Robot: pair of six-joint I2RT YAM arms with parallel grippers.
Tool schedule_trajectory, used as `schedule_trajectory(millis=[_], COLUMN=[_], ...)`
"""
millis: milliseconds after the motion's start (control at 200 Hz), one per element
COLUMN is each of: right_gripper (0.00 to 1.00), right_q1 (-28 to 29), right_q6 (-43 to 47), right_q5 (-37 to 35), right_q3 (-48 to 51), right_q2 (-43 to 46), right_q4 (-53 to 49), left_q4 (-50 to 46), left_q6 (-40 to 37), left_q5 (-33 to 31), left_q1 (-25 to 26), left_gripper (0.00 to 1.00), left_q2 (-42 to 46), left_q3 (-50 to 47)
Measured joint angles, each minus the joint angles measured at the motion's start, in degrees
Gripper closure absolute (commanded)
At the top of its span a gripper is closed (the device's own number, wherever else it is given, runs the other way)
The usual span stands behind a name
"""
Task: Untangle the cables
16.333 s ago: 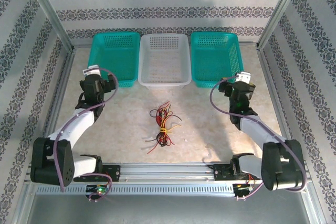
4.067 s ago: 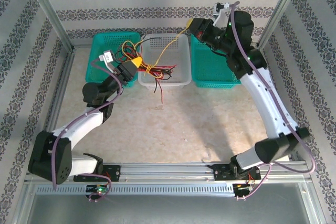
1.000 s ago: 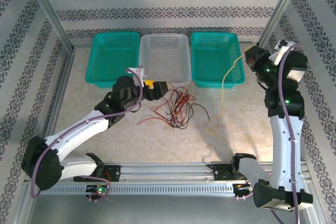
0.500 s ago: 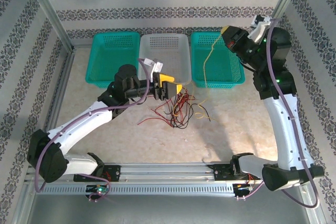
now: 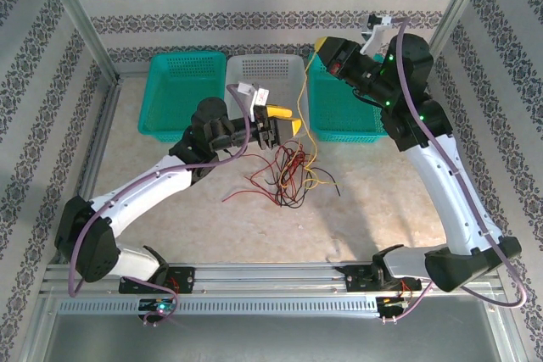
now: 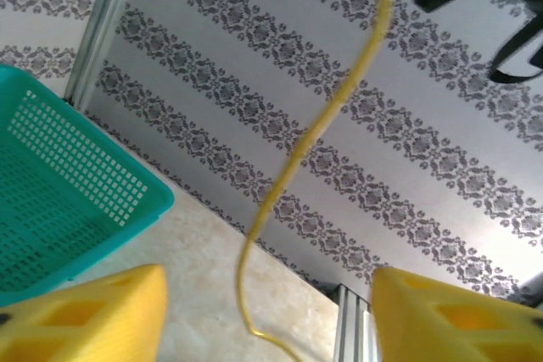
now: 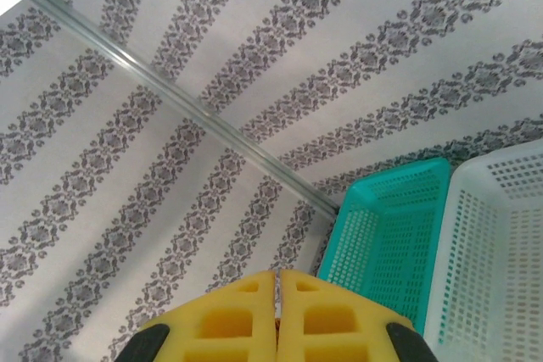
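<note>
The cables [image 5: 284, 177] lie in a loose, messy heap on the tabletop [image 5: 382, 201], just in front of the white basket [image 5: 254, 74]. They are thin red, black and yellow wires, looped and crossed over each other, with ends sticking out all around. One yellow cable [image 5: 310, 108] goes up from the heap in a long wavy line. The right fingers [image 5: 323, 46] are pressed tight together up high and hold its top end. The left fingers [image 5: 283, 120] are spread wide apart well above the heap and hold nothing. The yellow cable [image 6: 327, 112] hangs down between them. A teal basket [image 5: 182, 91] sits on each side of the white one.
</note>
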State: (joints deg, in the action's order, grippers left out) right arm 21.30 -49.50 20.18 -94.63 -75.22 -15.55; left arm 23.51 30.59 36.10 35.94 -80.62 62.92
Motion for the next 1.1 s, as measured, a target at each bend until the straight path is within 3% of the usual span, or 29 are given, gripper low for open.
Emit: schedule_trajectory(millis=[75, 160, 295, 560, 730, 889, 1004, 1099], right_gripper=[1.00, 1.00, 1.00, 1.00, 1.00, 1.00, 0.55, 0.39], right_q1=[0.3, 0.7, 1.0, 1.1, 1.1, 1.1, 0.9, -0.6], right_q6=[0.0, 0.0, 0.0, -0.3, -0.9, -1.1, -0.9, -0.7], right_q5=[0.0, 0.0, 0.0, 0.0, 0.0, 0.0, -0.9, -1.9], right_q3=[-0.2, -0.2, -0.2, 0.2, 1.9, 2.6, 3.0, 5.8], right_q2=[-0.1, -0.2, -0.5, -1.0, -1.0, -1.0, -0.9, 0.5], right_q4=[0.2, 0.6, 1.1, 2.8, 4.5, 5.1, 4.7, 4.4], left_q4=[0.2, 0.4, 1.2, 5.8, 9.7, 10.8, 10.0, 5.9], left_q6=[-0.1, -0.4, -0.5, 1.2, 3.7, 4.6, 4.4, 3.3], left_q5=[-1.1, -2.6, -3.9, -4.4, -3.8, -3.4, -3.9, -7.0], left_q1=[0.0, 0.0, 0.0, -0.4, -1.3, -2.1, -3.6, -6.6], left_gripper=[0.48, 0.61, 0.72, 0.76, 0.96, 1.00, 1.00, 1.00], left_q2=[-0.8, -1.4, -1.9, -4.2, -6.0, -7.0, -7.0, -6.0], left_q3=[0.3, 0.3, 0.4, 1.0, 1.0, 1.0, 1.0, 1.0])
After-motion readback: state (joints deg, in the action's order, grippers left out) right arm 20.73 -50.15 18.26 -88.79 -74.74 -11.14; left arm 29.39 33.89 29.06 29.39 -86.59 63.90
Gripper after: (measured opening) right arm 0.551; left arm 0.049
